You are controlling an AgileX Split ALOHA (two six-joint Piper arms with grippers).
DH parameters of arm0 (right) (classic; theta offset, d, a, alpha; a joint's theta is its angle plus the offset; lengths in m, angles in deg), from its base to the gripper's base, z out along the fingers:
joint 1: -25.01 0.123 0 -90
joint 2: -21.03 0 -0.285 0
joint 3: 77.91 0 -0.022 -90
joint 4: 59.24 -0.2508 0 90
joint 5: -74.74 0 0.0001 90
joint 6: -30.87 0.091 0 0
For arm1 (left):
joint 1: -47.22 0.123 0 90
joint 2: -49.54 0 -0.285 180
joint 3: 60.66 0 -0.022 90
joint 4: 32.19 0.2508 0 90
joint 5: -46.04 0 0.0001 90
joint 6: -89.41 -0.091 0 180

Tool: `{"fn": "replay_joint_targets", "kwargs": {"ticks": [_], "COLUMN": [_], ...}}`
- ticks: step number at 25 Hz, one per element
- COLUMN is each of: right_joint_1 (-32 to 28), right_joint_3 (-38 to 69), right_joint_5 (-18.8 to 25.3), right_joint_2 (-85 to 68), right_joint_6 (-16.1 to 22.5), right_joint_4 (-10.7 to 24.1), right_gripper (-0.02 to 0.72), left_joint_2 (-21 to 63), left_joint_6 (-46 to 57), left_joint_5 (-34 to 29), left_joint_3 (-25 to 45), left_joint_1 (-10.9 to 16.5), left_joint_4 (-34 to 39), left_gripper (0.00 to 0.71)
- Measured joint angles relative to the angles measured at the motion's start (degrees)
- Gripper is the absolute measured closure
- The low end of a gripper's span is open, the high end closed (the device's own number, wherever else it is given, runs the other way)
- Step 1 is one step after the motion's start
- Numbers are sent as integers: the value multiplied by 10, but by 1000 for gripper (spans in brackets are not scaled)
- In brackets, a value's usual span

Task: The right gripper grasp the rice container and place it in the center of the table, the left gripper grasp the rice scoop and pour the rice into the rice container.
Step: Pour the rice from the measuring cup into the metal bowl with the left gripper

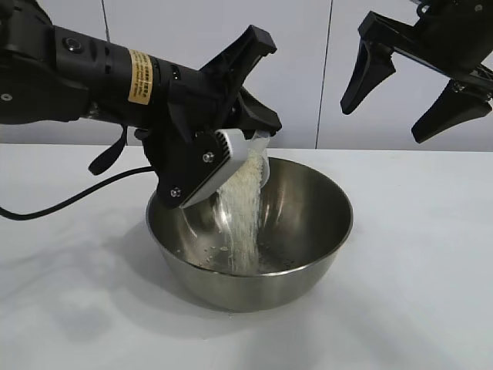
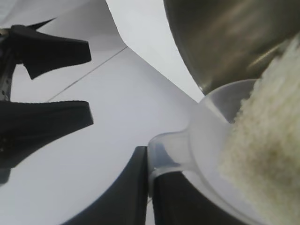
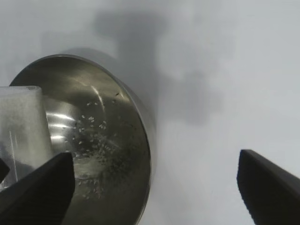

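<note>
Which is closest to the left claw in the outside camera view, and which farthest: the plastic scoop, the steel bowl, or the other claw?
1. rice scoop: clamped in the left gripper.
2. rice container: just below.
3. right gripper: open, up at the right.

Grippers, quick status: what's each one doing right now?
Left gripper: shut on the rice scoop, tipped over the rice container, rice pouring in.
Right gripper: open, empty, raised above the table.

rice scoop (image 1: 245,158): clear plastic, tipped over bowl rim | rice (image 1: 243,212): white stream falling | rice container (image 1: 308,254): steel bowl, upright on table (image 1: 431,254)
</note>
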Motion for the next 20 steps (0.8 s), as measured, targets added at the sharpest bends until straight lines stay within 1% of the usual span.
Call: {"fn": "replay_joint_targets", "kwargs": {"ticks": [5,10,20], "right_joint_1": [0,0,0], "right_joint_3": [0,0,0], "right_joint_5": [1,2,3], "right_joint_2": [0,0,0], "right_joint_6": [-10,-13,-15], "right_joint_4": [0,0,1], "right_gripper": [52,52,52], "left_joint_2": [0,0,0], "left_joint_6": [-9,-11,-11], "left_joint_5": [2,-4,-14], "left_joint_3": [-26,-28,-28], "left_joint_1": [0,0,0], "left_joint_4": [54,122,157], "left_gripper": [704,704,704]}}
